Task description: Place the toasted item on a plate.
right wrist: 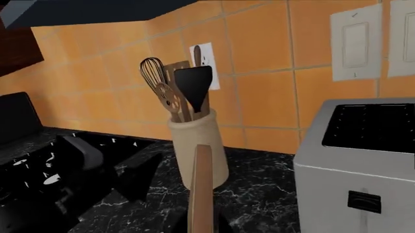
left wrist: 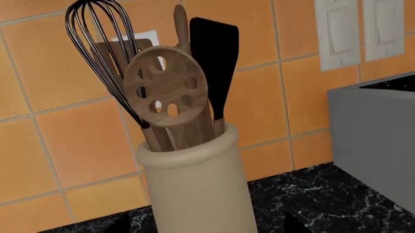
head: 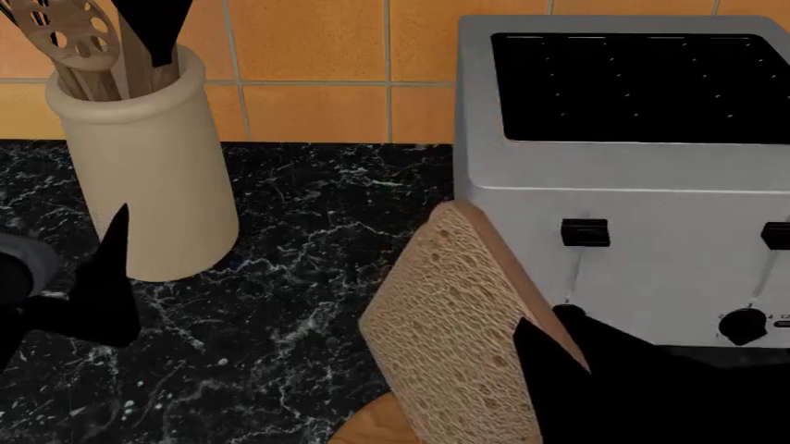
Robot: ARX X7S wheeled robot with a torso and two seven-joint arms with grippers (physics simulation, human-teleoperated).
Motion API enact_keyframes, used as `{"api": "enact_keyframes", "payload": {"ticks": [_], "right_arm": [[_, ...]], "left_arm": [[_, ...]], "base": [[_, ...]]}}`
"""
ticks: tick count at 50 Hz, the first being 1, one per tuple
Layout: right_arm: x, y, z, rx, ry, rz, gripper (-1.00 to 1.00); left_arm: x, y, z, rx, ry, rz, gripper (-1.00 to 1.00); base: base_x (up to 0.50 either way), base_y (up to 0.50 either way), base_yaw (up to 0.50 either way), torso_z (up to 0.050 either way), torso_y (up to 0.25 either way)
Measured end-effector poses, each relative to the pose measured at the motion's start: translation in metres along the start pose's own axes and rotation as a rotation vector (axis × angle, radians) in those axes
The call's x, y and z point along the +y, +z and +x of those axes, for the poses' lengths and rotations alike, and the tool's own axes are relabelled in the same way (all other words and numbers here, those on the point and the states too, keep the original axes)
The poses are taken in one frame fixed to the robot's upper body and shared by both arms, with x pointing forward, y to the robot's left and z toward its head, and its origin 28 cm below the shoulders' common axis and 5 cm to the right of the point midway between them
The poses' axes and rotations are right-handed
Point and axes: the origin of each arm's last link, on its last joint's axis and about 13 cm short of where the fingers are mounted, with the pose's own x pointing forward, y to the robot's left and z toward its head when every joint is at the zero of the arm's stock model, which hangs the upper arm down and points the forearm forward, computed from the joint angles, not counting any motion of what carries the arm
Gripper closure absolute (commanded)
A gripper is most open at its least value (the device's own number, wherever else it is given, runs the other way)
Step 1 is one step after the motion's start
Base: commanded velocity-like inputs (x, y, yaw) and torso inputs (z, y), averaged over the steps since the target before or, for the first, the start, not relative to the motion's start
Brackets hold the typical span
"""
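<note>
Even, flat simulator light, moderately bright; source cannot be told. Orange tiled wall evenly lit, no glare. Black marbled bench stays dark, cast shadows hard to make out. Toaster shades softly from pale top to greyer front. Right gripper renders near-black, detail lost. Head and left wrist views fairly sharp, right wrist view softer, no visible lens distortion.

Your toast over the plate's edge
You see the toasted item upright and tilted, porous tan face showing (darker crust along its edge), above the wooden plate, barely in view
</note>
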Motion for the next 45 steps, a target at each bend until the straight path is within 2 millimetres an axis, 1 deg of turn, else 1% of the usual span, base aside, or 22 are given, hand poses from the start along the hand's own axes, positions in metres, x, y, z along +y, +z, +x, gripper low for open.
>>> {"api": "enact_keyframes", "payload": {"ticks": [9, 28, 45], "right_arm": [[0.002, -0.012, -0.003, 0.043, 0.008, 0.041, 1.0], [0.005, -0.024, -0.01, 0.089, -0.004, 0.079, 1.0], [0.002, -0.037, -0.006, 0.12, -0.012, 0.094, 1.0]], "left_arm": [[0.0, -0.002, -0.001, 0.003, 0.0, -0.003, -1.0], [-0.001, -0.005, -0.003, 0.004, 0.0, -0.005, -1.0], [0.0, -0.008, -0.005, 0.005, 0.005, -0.01, -1.0]], "base": [[0.0, 0.0, 0.0, 0.0, 0.0], [0.0, 0.0, 0.0, 0.0, 0.0], [0.0, 0.0, 0.0, 0.0, 0.0]]}}
